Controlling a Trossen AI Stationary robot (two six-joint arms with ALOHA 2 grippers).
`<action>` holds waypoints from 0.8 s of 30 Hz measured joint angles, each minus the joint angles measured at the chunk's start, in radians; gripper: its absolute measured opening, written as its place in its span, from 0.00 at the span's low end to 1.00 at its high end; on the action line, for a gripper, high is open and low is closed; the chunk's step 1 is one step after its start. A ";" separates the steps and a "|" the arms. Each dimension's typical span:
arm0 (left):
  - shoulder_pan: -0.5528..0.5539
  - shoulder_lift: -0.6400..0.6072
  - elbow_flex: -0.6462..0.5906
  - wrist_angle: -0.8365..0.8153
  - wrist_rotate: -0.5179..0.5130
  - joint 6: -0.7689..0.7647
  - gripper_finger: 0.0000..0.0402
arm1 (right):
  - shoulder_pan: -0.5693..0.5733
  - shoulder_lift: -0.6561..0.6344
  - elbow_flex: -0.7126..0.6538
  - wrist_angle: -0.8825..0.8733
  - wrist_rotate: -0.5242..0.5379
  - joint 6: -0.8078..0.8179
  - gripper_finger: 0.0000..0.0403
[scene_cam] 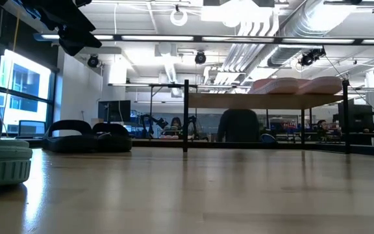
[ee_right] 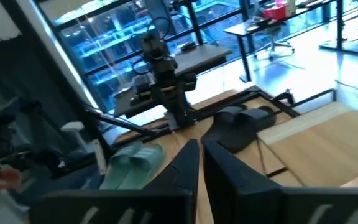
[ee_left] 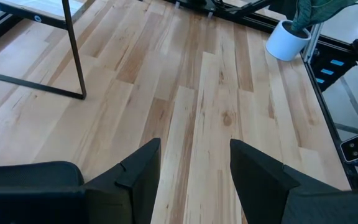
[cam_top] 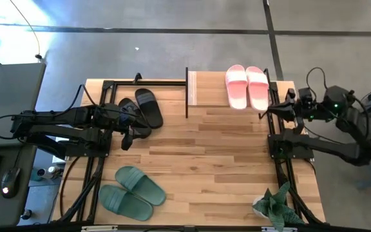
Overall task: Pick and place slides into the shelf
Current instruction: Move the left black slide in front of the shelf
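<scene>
The pink slides (cam_top: 247, 87) lie side by side on the right half of the shelf's plank top (cam_top: 205, 88) at the table's far edge; the low view shows them up there too (scene_cam: 297, 85). The black slides (cam_top: 147, 108) rest on the table left of the shelf. The green slides (cam_top: 131, 192) lie near the front left. My left gripper (ee_left: 194, 162) hovers open by the black slides with only bare table between its fingers. My right gripper (ee_right: 201, 152) is shut and empty at the table's right edge (cam_top: 263, 115), pointing level toward the left.
A potted plant in a white pot (cam_top: 272, 207) stands at the near right corner. The shelf's thin black legs (ee_left: 73, 50) stand on the table. Bare wood lies open in the table's middle (cam_top: 218, 154). People sit in the room beyond the table (scene_cam: 239, 127).
</scene>
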 joint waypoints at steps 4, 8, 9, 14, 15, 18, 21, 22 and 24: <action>0.000 0.000 0.000 0.000 0.000 0.000 0.44 | 0.000 -0.018 -0.038 0.025 -0.008 0.001 0.03; 0.000 0.000 0.000 0.000 0.000 0.000 0.44 | 0.000 -0.018 -0.049 0.023 -0.009 -0.028 0.01; 0.000 0.000 0.000 0.000 0.000 0.000 0.44 | 0.000 -0.017 -0.049 0.024 -0.009 -0.038 0.01; 0.000 0.000 0.000 0.011 0.000 0.000 0.44 | 0.000 -0.018 -0.049 0.027 -0.016 -0.045 0.00; 0.000 0.000 0.000 0.024 0.000 0.000 0.44 | 0.000 -0.018 -0.049 0.025 -0.028 -0.044 0.00; 0.000 0.003 0.000 0.107 -0.021 -0.032 0.44 | 0.000 -0.018 -0.049 0.017 -0.066 -0.026 0.00; 0.000 0.012 0.000 0.266 -0.027 -0.196 0.44 | 0.000 -0.018 -0.049 0.006 -0.071 -0.016 0.00; 0.000 0.014 0.000 0.329 -0.029 -0.255 0.44 | 0.000 -0.019 -0.049 0.000 -0.071 -0.018 0.00; 0.000 0.021 0.001 0.453 -0.043 -0.344 0.44 | 0.000 -0.019 -0.049 -0.007 -0.071 -0.022 0.00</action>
